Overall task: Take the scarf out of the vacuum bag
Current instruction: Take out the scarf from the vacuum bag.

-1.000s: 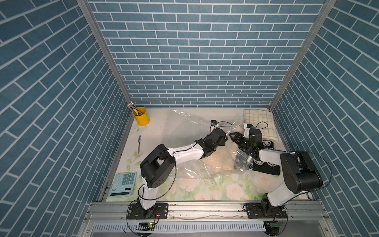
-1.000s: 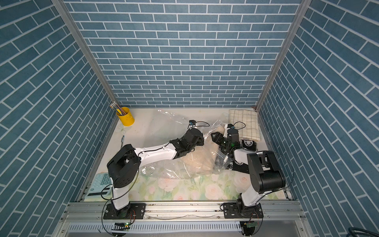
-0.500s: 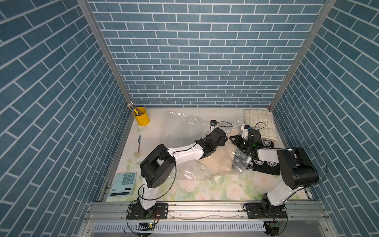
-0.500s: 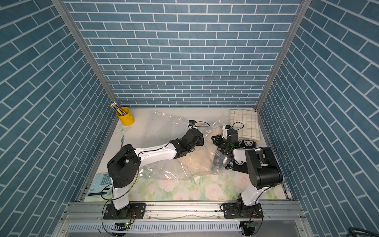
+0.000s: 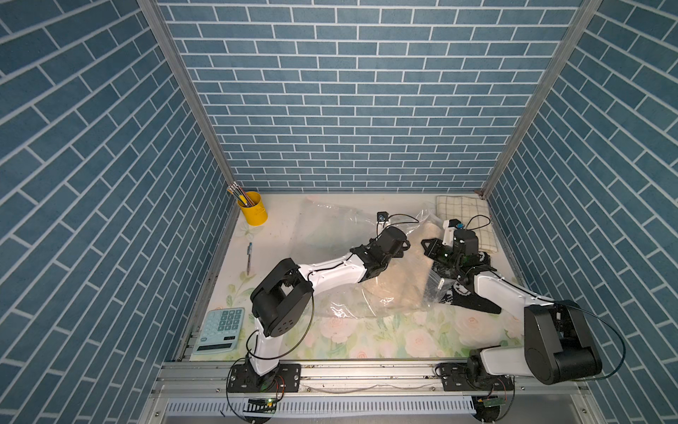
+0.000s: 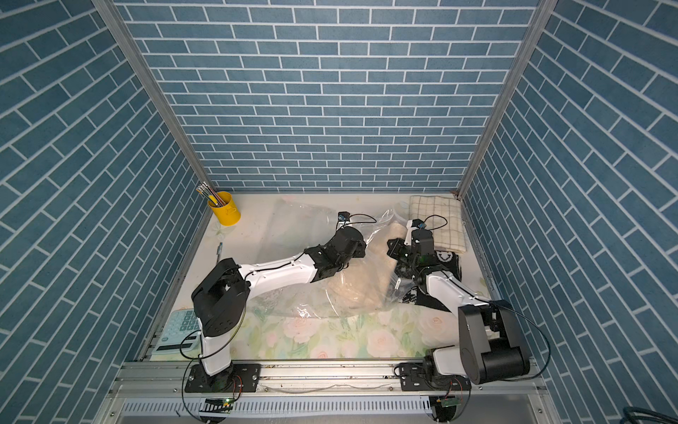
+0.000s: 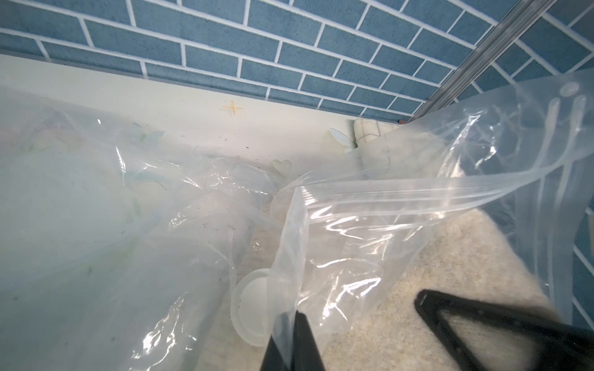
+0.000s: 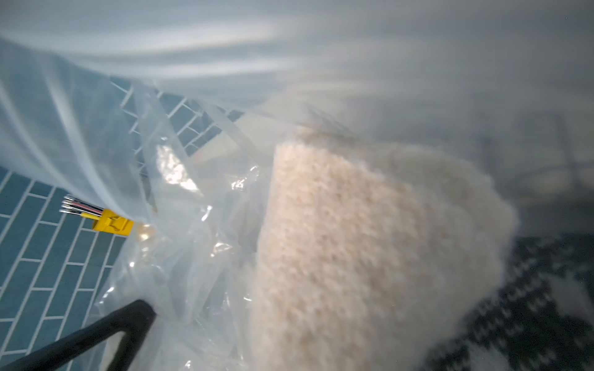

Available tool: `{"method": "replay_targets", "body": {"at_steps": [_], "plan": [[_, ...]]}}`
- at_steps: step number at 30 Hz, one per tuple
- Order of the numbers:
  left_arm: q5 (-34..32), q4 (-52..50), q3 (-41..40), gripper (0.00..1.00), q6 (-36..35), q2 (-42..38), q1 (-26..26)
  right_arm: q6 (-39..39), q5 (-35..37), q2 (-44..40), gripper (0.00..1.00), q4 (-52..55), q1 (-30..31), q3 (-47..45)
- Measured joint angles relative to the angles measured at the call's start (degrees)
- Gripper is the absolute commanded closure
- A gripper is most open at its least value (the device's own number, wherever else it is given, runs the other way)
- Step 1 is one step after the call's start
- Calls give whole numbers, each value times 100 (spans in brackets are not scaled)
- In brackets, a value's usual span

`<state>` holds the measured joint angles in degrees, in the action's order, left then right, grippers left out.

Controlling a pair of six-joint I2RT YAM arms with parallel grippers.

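The vacuum bag (image 5: 341, 293) is large, clear and crinkly and lies across the middle of the table; its round white valve cap (image 7: 254, 308) shows in the left wrist view. Inside it, towards its right end, lies the scarf (image 5: 400, 282), beige and fluffy. My left gripper (image 7: 294, 316) is shut on a fold of the bag's plastic beside the zip strip and holds it up. My right gripper (image 5: 438, 262) is at the bag's mouth. In the right wrist view the scarf (image 8: 369, 241) fills the space where its fingers are, hiding them; it appears shut on the scarf.
A black-and-white knitted cloth (image 5: 473, 301) lies under my right arm. A checked cloth (image 5: 464, 216) sits in the back right corner. At the left are a yellow pencil cup (image 5: 251, 207), a pen (image 5: 249, 257) and a calculator (image 5: 220, 330). Blue brick walls enclose three sides.
My right gripper has closed at the bag's mouth and its arm has shifted slightly. The left arm has kept its hold and place.
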<state>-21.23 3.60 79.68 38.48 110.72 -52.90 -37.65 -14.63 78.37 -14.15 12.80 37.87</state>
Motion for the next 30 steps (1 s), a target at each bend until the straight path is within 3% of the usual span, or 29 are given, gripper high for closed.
{"method": "replay_targets", "body": {"at_steps": [6,12,23,30], "plan": [[157,232,9,100,-90,251,0,173,319,7,100,702,0,2],[413,634,-15,100,-195,643,7,192,343,9,100,752,0,-13],[1294,1261,-173,100,-380,977,105,0,-483,120,38,216,-103,-98],[1692,1467,-197,100,-476,1091,184,120,-702,785,35,540,-105,514]]}}
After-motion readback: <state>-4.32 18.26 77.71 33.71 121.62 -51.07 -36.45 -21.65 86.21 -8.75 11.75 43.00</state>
